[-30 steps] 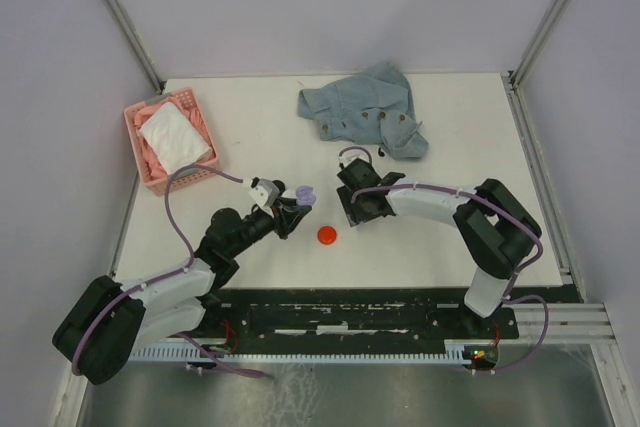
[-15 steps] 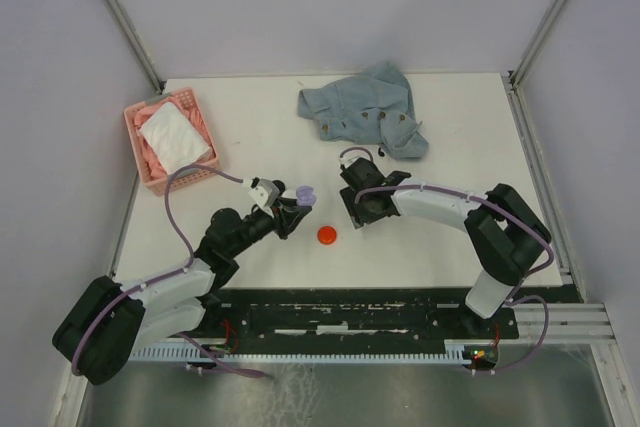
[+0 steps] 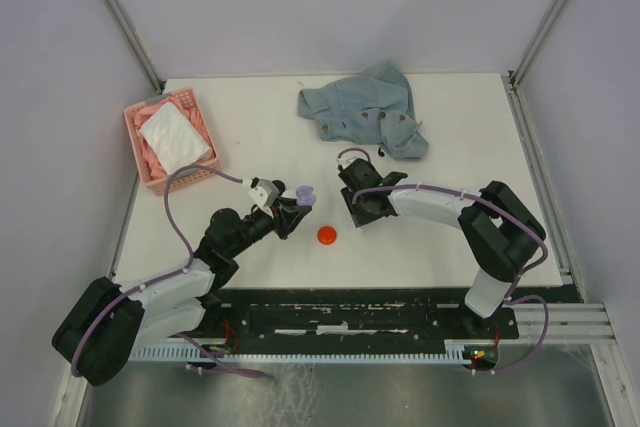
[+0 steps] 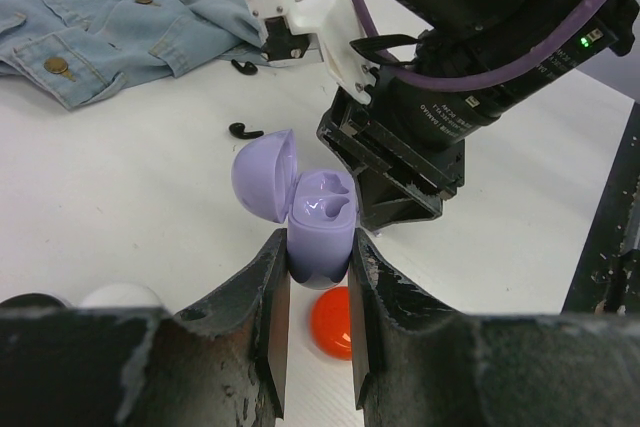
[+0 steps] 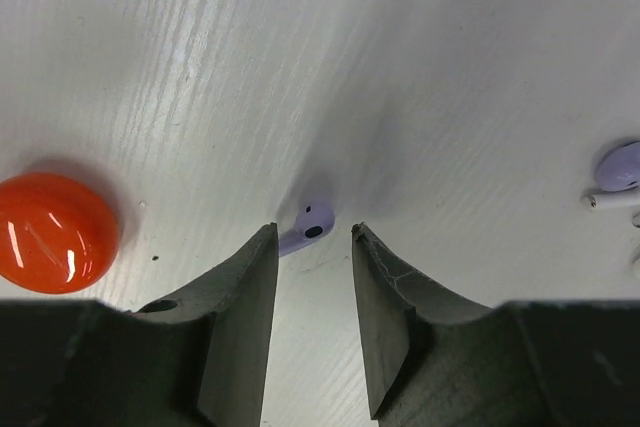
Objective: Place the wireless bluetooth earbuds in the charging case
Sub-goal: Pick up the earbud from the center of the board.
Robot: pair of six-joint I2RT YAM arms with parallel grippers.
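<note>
My left gripper (image 4: pixel 318 282) is shut on the open lilac charging case (image 4: pixel 320 219) and holds it upright above the table, lid tipped back to the left, both sockets empty. It also shows in the top view (image 3: pixel 305 193). My right gripper (image 5: pixel 315 234) is open and low over the table. A lilac earbud (image 5: pixel 308 224) lies on the table between its fingertips, close to the left finger. A second lilac earbud (image 5: pixel 620 169) lies at the right edge of that view. Two black earbuds (image 4: pixel 245 131) lie near the denim.
A red round case (image 3: pixel 327 235) sits on the table between the two grippers. A denim garment (image 3: pixel 365 107) lies at the back. A pink basket (image 3: pixel 131 123) with a white cloth stands at the left. A white round case (image 4: pixel 120 295) lies by my left fingers.
My right gripper has shifted slightly over the table near the red case. My left gripper and the lilac case have not moved.
</note>
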